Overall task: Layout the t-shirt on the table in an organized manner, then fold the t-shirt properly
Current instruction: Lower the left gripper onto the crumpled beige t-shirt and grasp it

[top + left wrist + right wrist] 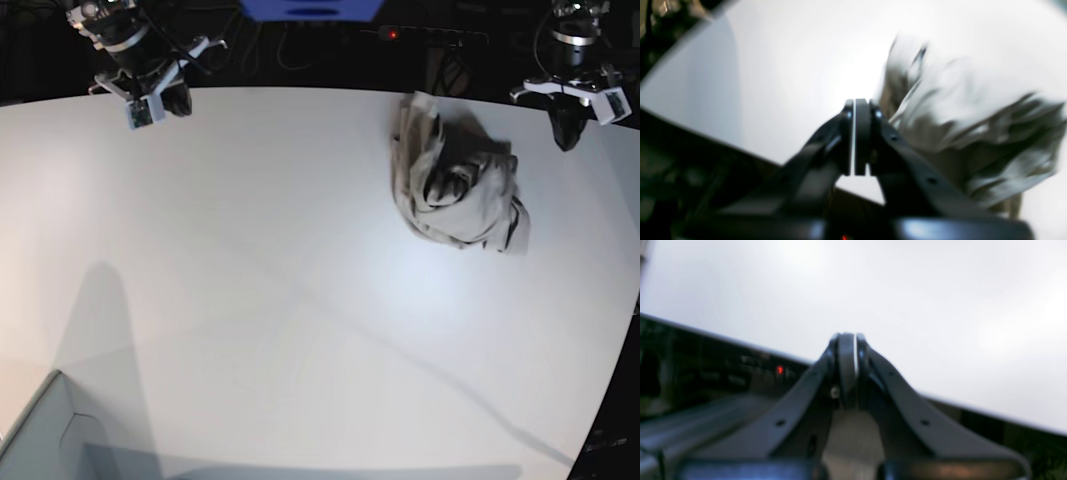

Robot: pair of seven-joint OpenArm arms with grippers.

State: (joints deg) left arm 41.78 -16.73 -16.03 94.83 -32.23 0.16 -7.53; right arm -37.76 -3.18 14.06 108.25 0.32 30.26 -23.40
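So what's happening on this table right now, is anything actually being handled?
Not yet. The t-shirt lies crumpled in a heap on the table, near its far edge. Both arms sit back at that edge: the left gripper and right gripper are shut and empty. Laying out and folding haven't begun.

Robot lab or test bench setup, not a home. Big plain white surface [250, 300] with a curved edge, dark unlit surroundings behind it. Two black robot arms mounted at the far edge, one at far left [140, 60], one at far right [575, 70]. Loose cables [290, 50] along the far side, a power strip with a red light [392, 34], a blue box [310, 8] at far centre.
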